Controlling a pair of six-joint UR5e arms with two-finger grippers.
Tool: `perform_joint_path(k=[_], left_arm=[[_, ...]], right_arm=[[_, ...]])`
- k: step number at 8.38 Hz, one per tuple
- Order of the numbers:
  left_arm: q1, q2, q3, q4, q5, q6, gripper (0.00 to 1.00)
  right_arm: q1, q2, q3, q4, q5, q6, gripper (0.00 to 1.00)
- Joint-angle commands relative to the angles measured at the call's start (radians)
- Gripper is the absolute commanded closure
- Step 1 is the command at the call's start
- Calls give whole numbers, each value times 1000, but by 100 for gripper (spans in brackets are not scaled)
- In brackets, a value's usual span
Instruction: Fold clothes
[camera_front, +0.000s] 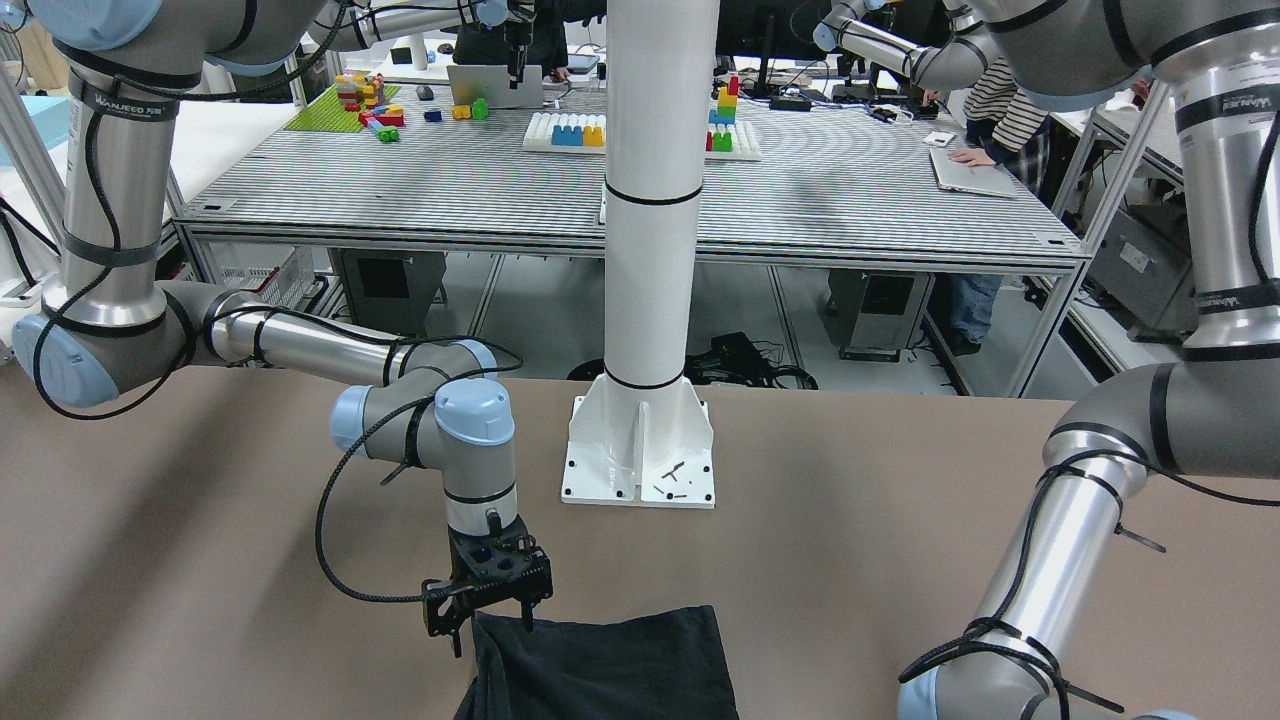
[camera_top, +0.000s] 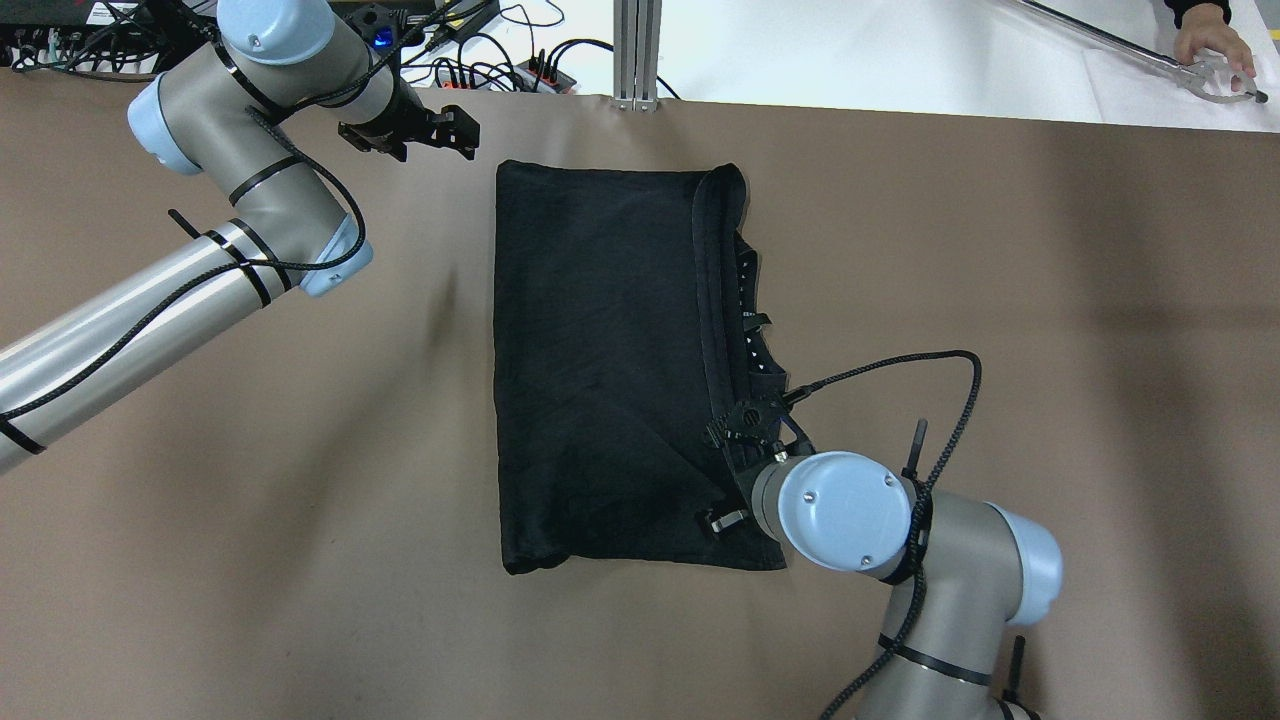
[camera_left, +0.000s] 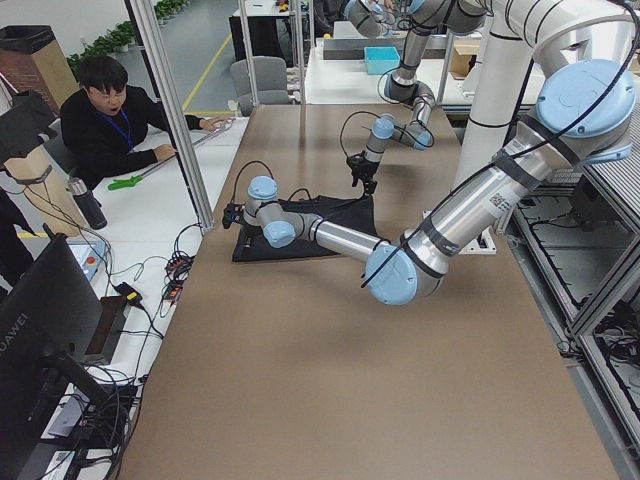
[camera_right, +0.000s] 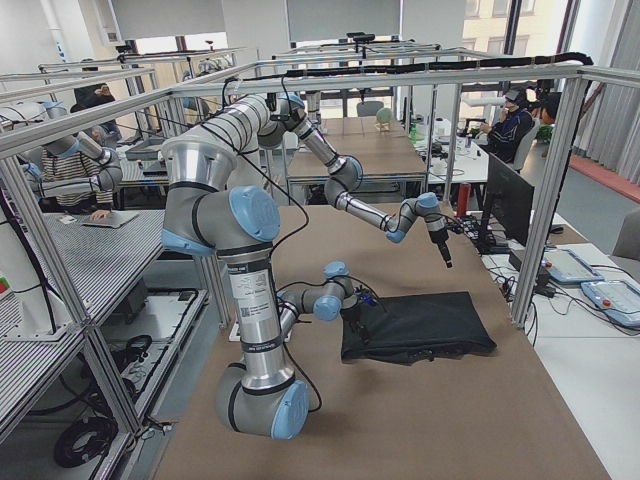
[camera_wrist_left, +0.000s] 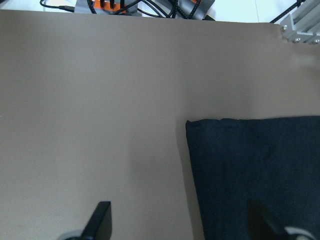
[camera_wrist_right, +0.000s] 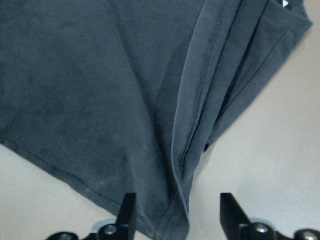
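The black cloth lies flat on the brown table, folded over, with a hemmed edge along its right side. My right gripper hangs over the cloth's near right corner. In the right wrist view it is open, its fingers on either side of the layered hem. My left gripper is open and empty just off the cloth's far left corner. In the left wrist view that corner lies between its spread fingers. The cloth also shows in the front view.
The white pillar stands on its base plate at the robot's side of the table. Cables and a power strip lie beyond the table's far edge. An operator's hand rests at the far right.
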Motion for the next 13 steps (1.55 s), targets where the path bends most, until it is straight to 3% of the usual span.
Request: perform_joint_path(k=[1,8,11,13], left_arm=[[1,1,-1,0,1,-1,5],[5,1,1,0,1,1,5],[7,-1,2,0,1,1,5],[7,-1,2,2,1,1,5]], right_arm=[[49,119,-182,5,-1,-10,7],[60,72,-198,10,-2,-124,7],[149,-1,-192,59,11,-243,8],[196,-31,-192,107,76,-282,7]])
